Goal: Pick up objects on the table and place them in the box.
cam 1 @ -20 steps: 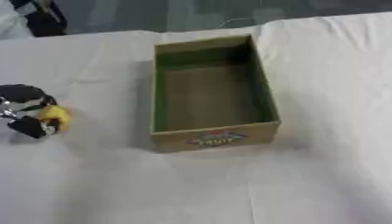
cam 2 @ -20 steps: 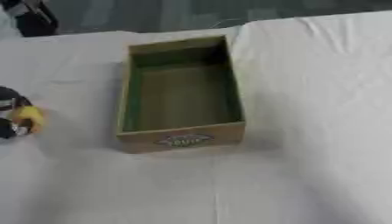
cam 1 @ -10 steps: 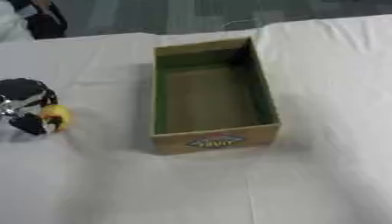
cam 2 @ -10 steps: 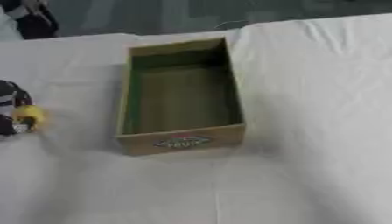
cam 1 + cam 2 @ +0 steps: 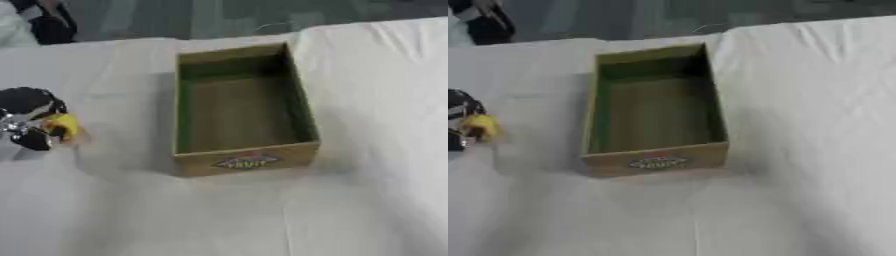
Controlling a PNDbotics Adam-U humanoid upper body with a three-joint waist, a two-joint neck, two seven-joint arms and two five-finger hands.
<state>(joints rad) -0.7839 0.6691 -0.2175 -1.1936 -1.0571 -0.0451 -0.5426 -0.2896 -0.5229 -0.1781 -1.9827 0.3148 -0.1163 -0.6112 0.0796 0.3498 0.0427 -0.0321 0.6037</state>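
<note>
— White cloth [image 5: 367, 200] covers the whole table, creased and rumpled, with a dark floor beyond its far edge. What sits at the left?

— At the left edge, the robot's left hand [image 5: 31, 117], black with silver parts, fingers curled round a small yellow object [image 5: 63, 125]. That yellow piece shows at the hand's right side, held over the cloth. I cannot make out more of it than its colour and a rounded shape.

— How far is that from the box?

— Well apart. A bare strip of cloth lies between the hand and the box's left wall.

— And the box itself?

— An open cardboard box [image 5: 243, 161], oblong, standing near the middle of the table with its long sides running from near to far. Its inner walls look green, the bottom brownish. Nothing shows inside it. The near outer wall carries a printed label [image 5: 246, 160] with red and dark marks; I cannot read the words.

— Anything to the right of the box?

— Only cloth, with a fold running from the far edge toward the near right.

— The right hand?

— It shows in neither view.

— Anything else at the far side?

— A dark shape [image 5: 44, 22] at the far left corner, off the table, too unclear to name.
</note>
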